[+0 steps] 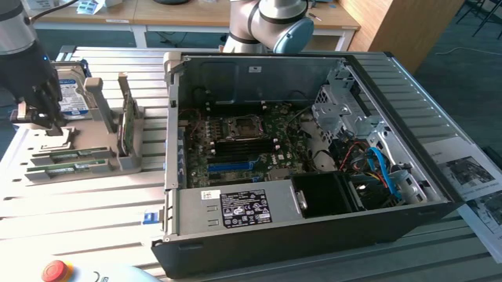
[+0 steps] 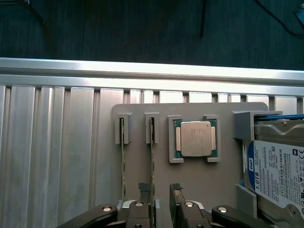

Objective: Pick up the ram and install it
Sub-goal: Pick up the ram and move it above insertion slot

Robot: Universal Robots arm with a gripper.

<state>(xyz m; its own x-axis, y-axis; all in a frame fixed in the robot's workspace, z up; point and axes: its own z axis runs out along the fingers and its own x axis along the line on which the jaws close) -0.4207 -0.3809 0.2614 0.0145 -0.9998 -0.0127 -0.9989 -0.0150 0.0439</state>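
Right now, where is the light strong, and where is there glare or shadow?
Exterior view: sunlight lies bright on the slatted table, the inside of the computer case is dim. Wrist view: the table's edge rail glares white, the processor chip shines softly, the floor beyond is dark.

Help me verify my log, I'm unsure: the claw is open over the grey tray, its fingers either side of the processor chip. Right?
Not quite. The claw is open over the grey tray, but its fingers stand either side of a ram stick, the one nearer the processor chip, not the chip itself. The wrist view shows this.
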